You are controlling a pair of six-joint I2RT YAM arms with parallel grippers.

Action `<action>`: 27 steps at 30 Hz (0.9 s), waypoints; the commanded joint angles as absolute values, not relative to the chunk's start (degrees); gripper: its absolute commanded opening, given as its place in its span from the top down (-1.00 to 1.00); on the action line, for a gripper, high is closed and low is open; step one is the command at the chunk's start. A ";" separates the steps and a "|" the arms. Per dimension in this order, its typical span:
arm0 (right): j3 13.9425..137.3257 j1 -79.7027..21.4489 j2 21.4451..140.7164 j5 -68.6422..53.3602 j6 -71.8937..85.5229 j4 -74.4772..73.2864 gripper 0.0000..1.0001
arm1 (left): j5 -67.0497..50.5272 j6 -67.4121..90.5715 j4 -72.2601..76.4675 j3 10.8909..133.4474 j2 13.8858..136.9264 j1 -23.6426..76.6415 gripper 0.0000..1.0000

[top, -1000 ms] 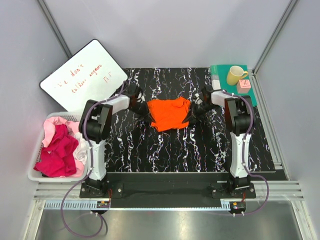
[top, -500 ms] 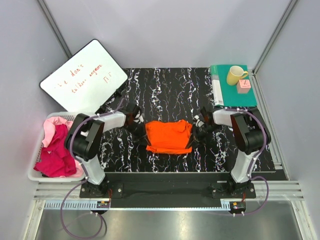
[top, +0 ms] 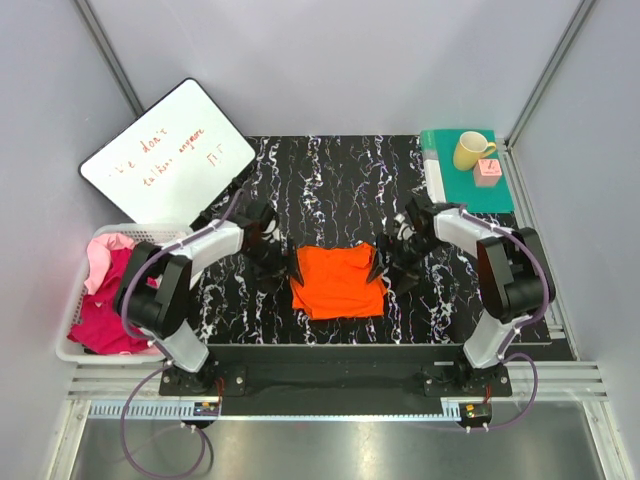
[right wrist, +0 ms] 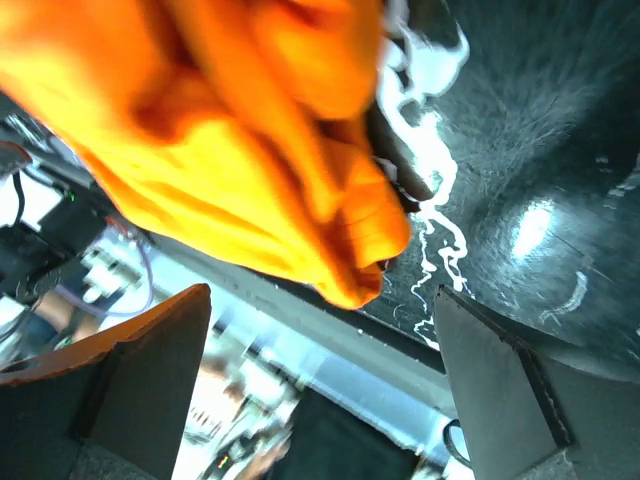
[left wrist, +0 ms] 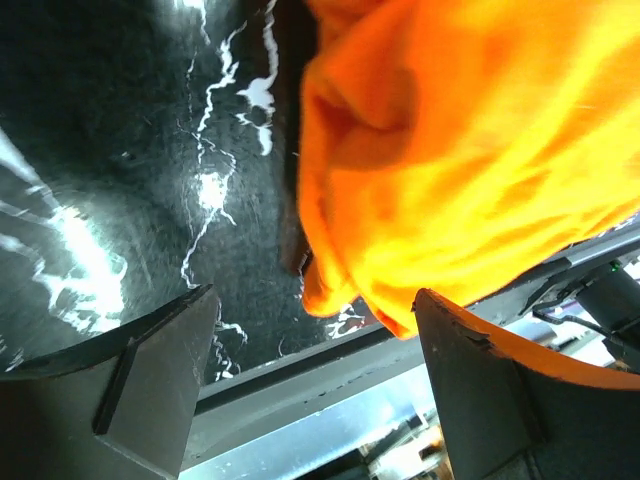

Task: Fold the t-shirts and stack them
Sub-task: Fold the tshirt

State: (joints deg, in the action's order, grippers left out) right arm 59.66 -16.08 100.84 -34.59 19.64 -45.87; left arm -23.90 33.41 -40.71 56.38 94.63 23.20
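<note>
The orange t-shirt [top: 338, 280] lies folded in a rough rectangle on the black marble tabletop, near its front edge. My left gripper [top: 275, 268] stands open at the shirt's left side. My right gripper [top: 388, 268] stands open at its right side. In the left wrist view the orange t-shirt [left wrist: 470, 150] bunches just ahead of the left gripper [left wrist: 312, 300], free of both fingers. The right wrist view shows the orange t-shirt [right wrist: 230, 140] the same way, ahead of the wide right gripper [right wrist: 322, 295]. Magenta t-shirts [top: 110, 300] and a pale pink one [top: 105, 250] sit crumpled in a basket.
The white basket [top: 70, 350] stands off the table's left side. A whiteboard [top: 165, 165] leans at the back left. A teal mat [top: 500, 195] at the back right carries a yellow mug [top: 470, 150] and a pink block [top: 488, 170].
Both grippers brought the orange shirt from mid-table toward the front edge, then opened and let it go. It now lies flatter and more square.
</note>
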 commanded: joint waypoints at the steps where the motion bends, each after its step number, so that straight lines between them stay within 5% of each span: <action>1: 67.05 -15.82 96.42 -28.48 17.32 -50.71 -0.99 | -19.69 31.29 -43.33 63.79 90.61 23.03 -0.69; 9: 75.14 -15.73 104.14 -25.84 13.80 -51.15 -0.89 | -18.19 30.15 -43.77 70.31 97.90 22.85 -0.51; 13: 79.45 -15.82 110.02 -27.76 13.27 -51.24 -0.01 | -18.10 29.53 -43.68 72.86 100.98 22.59 -0.26; 15: 81.91 -15.82 111.35 -28.56 13.80 -51.33 0.24 | -17.75 29.53 -43.68 74.00 102.12 22.50 -0.18; 27: 87.54 -15.82 115.49 -31.73 16.08 -51.42 0.21 | -17.84 29.09 -43.68 76.38 106.79 22.06 -0.15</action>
State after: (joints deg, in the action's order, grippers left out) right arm 84.86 -16.01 114.87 -29.52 15.22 -50.85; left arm -18.74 29.95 -43.79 74.26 105.38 22.39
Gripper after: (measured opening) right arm 0.396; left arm 0.579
